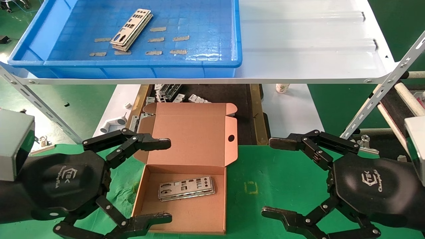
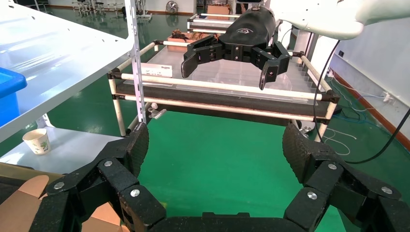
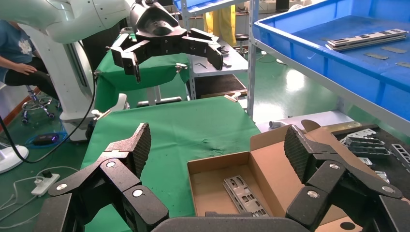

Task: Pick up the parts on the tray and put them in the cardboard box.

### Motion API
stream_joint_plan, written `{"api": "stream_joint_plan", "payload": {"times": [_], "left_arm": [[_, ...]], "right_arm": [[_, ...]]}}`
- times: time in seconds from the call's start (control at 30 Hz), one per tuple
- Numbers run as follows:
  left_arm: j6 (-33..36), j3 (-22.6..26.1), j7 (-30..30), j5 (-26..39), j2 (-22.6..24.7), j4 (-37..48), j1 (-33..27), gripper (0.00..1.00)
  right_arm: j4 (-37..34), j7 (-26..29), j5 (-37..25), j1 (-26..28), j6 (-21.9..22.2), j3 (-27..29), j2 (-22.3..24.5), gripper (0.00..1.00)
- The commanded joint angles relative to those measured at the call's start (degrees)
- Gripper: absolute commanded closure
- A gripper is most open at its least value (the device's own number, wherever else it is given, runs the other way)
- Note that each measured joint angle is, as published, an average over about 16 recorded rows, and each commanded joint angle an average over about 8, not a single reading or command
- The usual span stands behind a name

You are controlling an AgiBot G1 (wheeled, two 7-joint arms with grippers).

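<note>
A small stack of silver punched parts (image 1: 131, 29) lies in the blue tray (image 1: 139, 63) on the white shelf; the same stack (image 3: 366, 39) shows in the right wrist view. The open cardboard box (image 1: 186, 215) sits on the green mat below, lid tipped back, with silver parts (image 1: 186, 188) flat on its floor, parts (image 3: 244, 195) also seen from the right wrist. My left gripper (image 1: 166, 181) hangs open at the box's left side, empty. My right gripper (image 1: 274, 177) is open and empty to the right of the box.
Grey tape patches (image 1: 157, 29) dot the tray floor. Behind the box, white-metal brackets (image 1: 167, 91) lie on a dark surface under the shelf (image 1: 315, 49). A paper cup (image 1: 282, 88) and a slanted shelf strut (image 1: 382, 96) stand at the right.
</note>
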Motion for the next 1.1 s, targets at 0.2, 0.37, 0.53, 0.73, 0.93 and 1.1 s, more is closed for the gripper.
{"api": "stream_joint_plan", "payload": {"times": [0.2,0.37,0.53,0.73,0.93,1.1], "left_arm": [[0.0,0.0,0.0,0.0,0.0,0.0,0.0,0.00],[0.0,0.0,0.0,0.0,0.0,0.1,0.0,0.00],[0.0,0.0,0.0,0.0,0.0,0.1,0.0,0.00],[0.0,0.0,0.0,0.0,0.0,0.1,0.0,0.00],[0.0,0.0,0.0,0.0,0.0,0.1,0.0,0.00],[0.0,0.0,0.0,0.0,0.0,0.1,0.0,0.00]], "right_arm": [[0.0,0.0,0.0,0.0,0.0,0.0,0.0,0.00],[0.0,0.0,0.0,0.0,0.0,0.0,0.0,0.00],[0.0,0.0,0.0,0.0,0.0,0.0,0.0,0.00],[0.0,0.0,0.0,0.0,0.0,0.0,0.0,0.00],[0.0,0.0,0.0,0.0,0.0,0.0,0.0,0.00],[0.0,0.0,0.0,0.0,0.0,0.0,0.0,0.00]]}}
